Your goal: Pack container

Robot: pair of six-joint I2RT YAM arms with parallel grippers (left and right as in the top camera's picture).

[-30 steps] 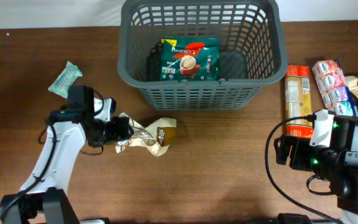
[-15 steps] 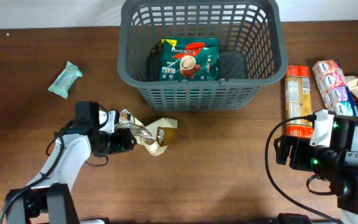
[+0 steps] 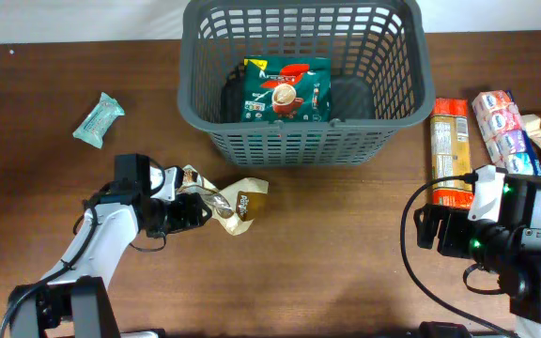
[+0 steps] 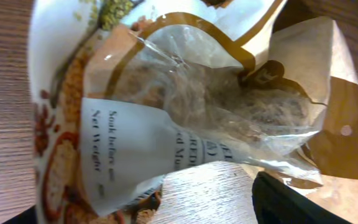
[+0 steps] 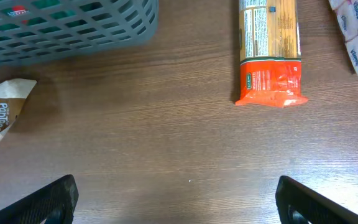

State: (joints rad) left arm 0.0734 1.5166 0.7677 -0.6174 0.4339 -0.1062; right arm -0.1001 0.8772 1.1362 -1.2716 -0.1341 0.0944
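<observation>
One dark grey container [image 3: 299, 143] stands at the tabletop's far edge holding one green coffee pack [image 3: 286, 90]. On the tabletop lie one mint wrapper [image 3: 99, 120] left, one clear-windowed brown bag [image 3: 238, 204] before the container, and one orange pasta pack [image 3: 450, 150] and one tissue bundle [image 3: 505, 131] right. The left gripper [image 3: 188, 212], moved nearer the front edge than a second ago, has fingers apart around the bag's end, though I cannot tell if they pinch it; the right gripper [image 5: 179, 202] gapes wide, unchanged.

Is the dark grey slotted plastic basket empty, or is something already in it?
Not empty: one flat green coffee packet lies on the bottom of the dark grey slotted plastic basket; nothing else shows inside.
</observation>
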